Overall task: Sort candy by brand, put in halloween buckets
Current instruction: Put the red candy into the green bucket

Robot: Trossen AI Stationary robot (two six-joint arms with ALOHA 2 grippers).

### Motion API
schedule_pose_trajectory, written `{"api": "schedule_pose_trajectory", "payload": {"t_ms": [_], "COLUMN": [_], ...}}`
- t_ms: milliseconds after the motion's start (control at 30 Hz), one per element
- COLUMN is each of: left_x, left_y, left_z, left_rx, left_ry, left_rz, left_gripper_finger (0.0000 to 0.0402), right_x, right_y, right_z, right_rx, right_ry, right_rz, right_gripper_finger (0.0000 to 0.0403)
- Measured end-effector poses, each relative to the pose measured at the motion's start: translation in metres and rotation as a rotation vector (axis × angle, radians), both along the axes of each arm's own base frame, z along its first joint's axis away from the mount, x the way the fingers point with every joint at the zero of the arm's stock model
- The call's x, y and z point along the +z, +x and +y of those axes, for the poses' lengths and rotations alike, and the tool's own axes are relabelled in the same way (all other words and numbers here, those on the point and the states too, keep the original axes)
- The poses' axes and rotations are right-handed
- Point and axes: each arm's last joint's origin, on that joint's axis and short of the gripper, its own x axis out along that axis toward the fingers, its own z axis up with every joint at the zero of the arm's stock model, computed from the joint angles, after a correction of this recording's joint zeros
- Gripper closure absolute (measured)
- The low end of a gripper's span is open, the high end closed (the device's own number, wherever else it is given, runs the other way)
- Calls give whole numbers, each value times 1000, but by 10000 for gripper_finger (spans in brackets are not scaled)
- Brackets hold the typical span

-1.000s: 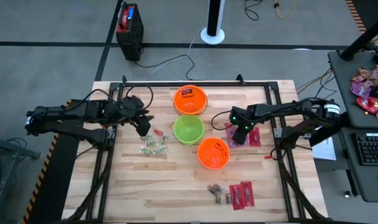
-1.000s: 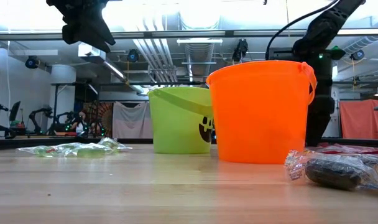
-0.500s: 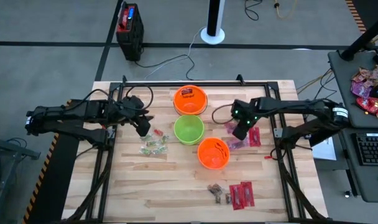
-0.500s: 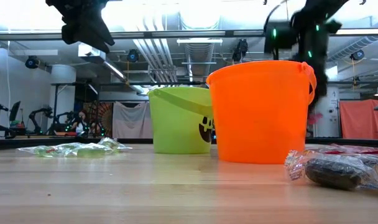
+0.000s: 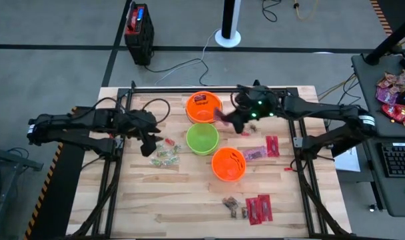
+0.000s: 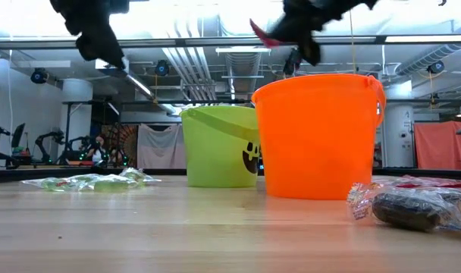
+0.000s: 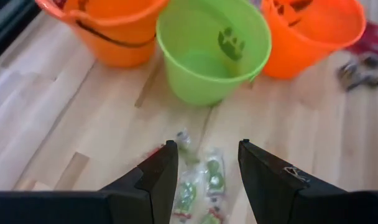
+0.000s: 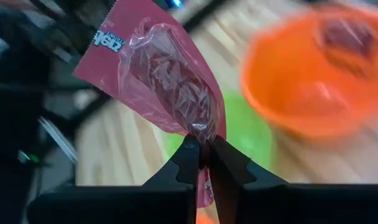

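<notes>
Desk point(image 5: 189, 200): pale wood planks inside a dark frame; carries everything below.

Halloween buckets: far orange bucket point(image 5: 204, 107), green bucket point(image 5: 202, 139) and near orange bucket point(image 5: 228, 164) stand in a touching diagonal row. Thin rigid plastic, light, likely to slide if knocked. The far one holds at least one red packet; what else lies inside is hidden by its wall.

Right end effector point(image 5: 230, 120): held in the air beside the far orange bucket, fingers pinched closed on a pink packet point(image 8: 158, 78). The grip is on the crimped end seal, the stiffest part; the rest hangs free above the fingers. Film wrapper, light, limp, slippery; a mid-body pinch would likely slip. Blurred in the low view.

Left end effector point(image 7: 204, 163): fingers parted, nothing between them, held high to the left of the green-yellow candies point(image 5: 164, 155).

Green-yellow candies: loose cluster on the desk beside the green bucket. Clear crinkly wrap, soft; best taken singly by a twisted end. Count cannot be made out.

Red packets point(image 5: 259, 207): flat, near front edge; another point(image 5: 272, 145) right of the near orange bucket, with a pink-purple packet point(image 5: 254, 154) beside it.

Dark brown pieces point(image 5: 234, 207): tiny, just beside the front red packets; brand unreadable.
</notes>
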Motion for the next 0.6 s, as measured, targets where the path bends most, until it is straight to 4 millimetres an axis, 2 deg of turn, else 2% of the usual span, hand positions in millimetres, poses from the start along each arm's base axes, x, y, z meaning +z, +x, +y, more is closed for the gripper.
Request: {"api": "schedule_pose_trajectory", "payload": {"t_ms": [167,333,433,600], "left_x": [-18,-29,-33,-40], "left_y": [2,10,15,22], "left_z": [2,2,2,2], "left_rx": [10,80,69,-59], "left_ry": [57,10,15,98], "left_rz": [77,121,145,170], "left_gripper_finger": [249,249,249,249], "right_x": [-8,-31,-44,-53], "right_y": [39,70,82,91], "right_z": [5,10,11,9], "right_rx": [72,105,75,54], "right_ry": [-54,-36,-25,-17], "right_rz": [9,89,186,339], "right_gripper_finger": [386,384,376,346]}}
